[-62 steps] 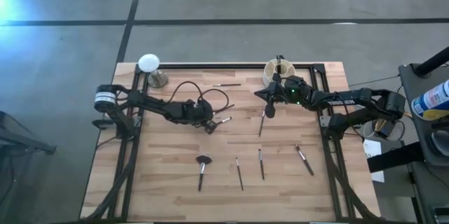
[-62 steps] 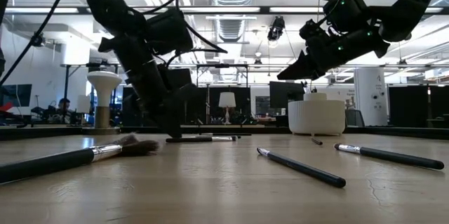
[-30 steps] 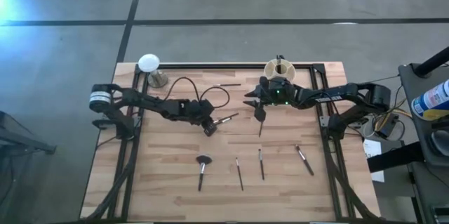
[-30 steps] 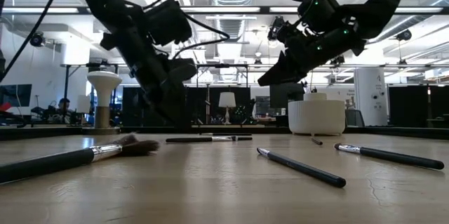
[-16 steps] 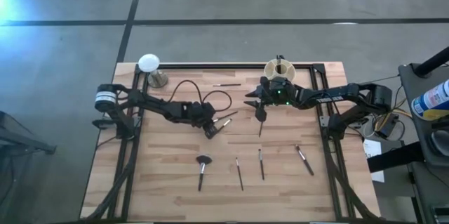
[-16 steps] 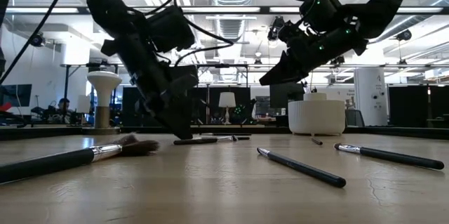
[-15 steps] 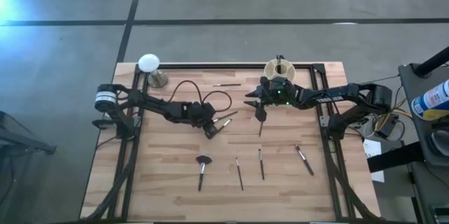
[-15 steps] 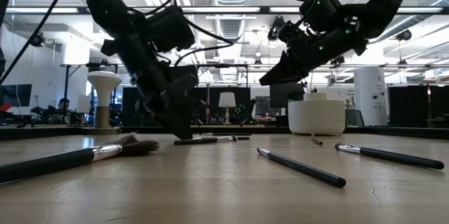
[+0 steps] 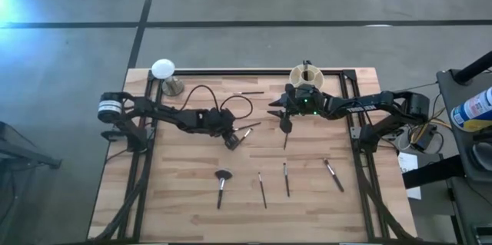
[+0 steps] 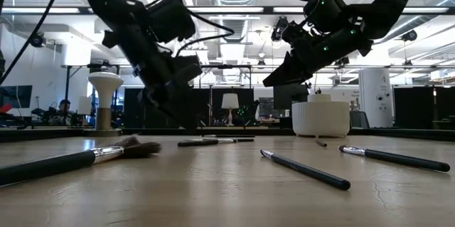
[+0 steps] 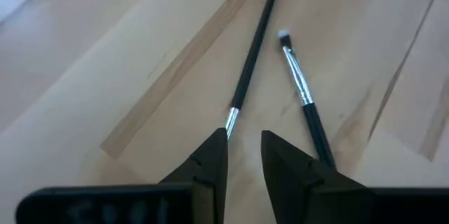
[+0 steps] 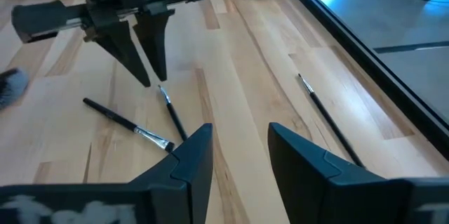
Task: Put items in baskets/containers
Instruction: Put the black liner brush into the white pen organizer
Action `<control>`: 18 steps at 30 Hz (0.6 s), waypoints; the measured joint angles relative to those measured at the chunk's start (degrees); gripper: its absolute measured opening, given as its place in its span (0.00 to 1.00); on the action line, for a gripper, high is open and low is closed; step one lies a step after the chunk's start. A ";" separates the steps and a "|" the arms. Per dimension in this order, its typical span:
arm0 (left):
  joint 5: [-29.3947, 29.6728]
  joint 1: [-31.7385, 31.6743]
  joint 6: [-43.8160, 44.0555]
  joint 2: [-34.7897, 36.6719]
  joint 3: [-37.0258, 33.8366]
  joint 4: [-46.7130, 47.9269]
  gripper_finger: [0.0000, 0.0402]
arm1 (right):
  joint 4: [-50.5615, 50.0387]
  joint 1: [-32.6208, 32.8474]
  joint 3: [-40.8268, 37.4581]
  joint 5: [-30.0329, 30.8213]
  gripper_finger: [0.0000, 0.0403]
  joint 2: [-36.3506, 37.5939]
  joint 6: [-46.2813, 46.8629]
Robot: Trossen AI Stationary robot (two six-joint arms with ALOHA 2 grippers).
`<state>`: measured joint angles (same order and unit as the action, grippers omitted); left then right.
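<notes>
Several thin makeup brushes lie flat on the wooden table. Two lie close together at an angle near the middle (image 9: 247,130). In the left wrist view they are a long dark one (image 11: 252,52) and a shorter one (image 11: 303,94). My left gripper (image 11: 245,136) hangs just above them, pointing down, open by a narrow gap and holding nothing. The right wrist view shows it too (image 12: 152,81). My right gripper (image 9: 278,118) hovers open beside the cream cup (image 9: 306,78), above another brush (image 9: 286,134). The fluffy-headed brush (image 9: 221,177) and three more (image 9: 286,180) lie toward the near edge.
A white disc on a metal stand (image 9: 163,68) stands at the far left corner. One thin brush (image 9: 248,92) lies near the far rail. A black frame (image 9: 231,72) edges the table. A loose cable loops over my left arm (image 9: 204,91).
My left gripper dropped down to the table beside the two close brushes and has come up again with nothing between its fingers. My right gripper moved toward the table's left edge before that and has since kept still.
</notes>
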<state>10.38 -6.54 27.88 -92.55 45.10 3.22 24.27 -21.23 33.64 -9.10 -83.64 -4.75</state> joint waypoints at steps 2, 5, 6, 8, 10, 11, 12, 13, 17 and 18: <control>0.49 0.00 -0.02 0.04 -0.02 0.90 0.20 | 0.00 0.00 -0.01 0.00 0.32 0.00 0.00; 1.72 0.00 -0.04 -0.56 -0.46 2.00 0.20 | 0.00 0.00 -0.01 0.00 0.33 0.00 0.00; 2.47 0.00 -0.06 -0.89 -0.65 2.18 0.20 | 0.00 0.00 -0.01 0.00 0.33 0.01 -0.02; 3.09 -0.12 -0.11 -1.75 -1.40 2.05 0.20 | 0.01 0.00 -0.01 -0.02 0.32 0.02 -0.17; 3.34 -0.16 -0.13 -2.11 -1.83 0.74 0.20 | 0.02 0.00 -0.01 -0.07 0.32 0.02 -0.20; 3.40 -0.22 -0.12 -2.17 -2.08 -0.05 0.20 | 0.04 0.00 -0.01 -0.07 0.32 0.02 -0.20; 3.69 -0.20 -0.17 -2.21 -2.34 -0.41 0.20 | 0.04 0.00 -0.02 -0.06 0.32 0.02 -0.20; 3.97 -0.20 -0.15 -2.21 -2.49 -0.60 0.20 | 0.06 0.00 -0.04 -0.12 0.32 0.02 -0.20; 4.36 -0.22 -0.89 -2.07 -2.60 -0.73 0.20 | 0.13 0.00 -0.04 -0.15 0.32 0.02 -0.20; 4.42 -0.23 -1.21 -2.01 -2.48 -0.59 0.20 | 0.13 0.00 -0.04 -0.15 0.32 0.02 -0.20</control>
<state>14.80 -6.77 26.67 -94.56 42.62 2.63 24.40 -21.23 33.61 -9.26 -83.61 -4.95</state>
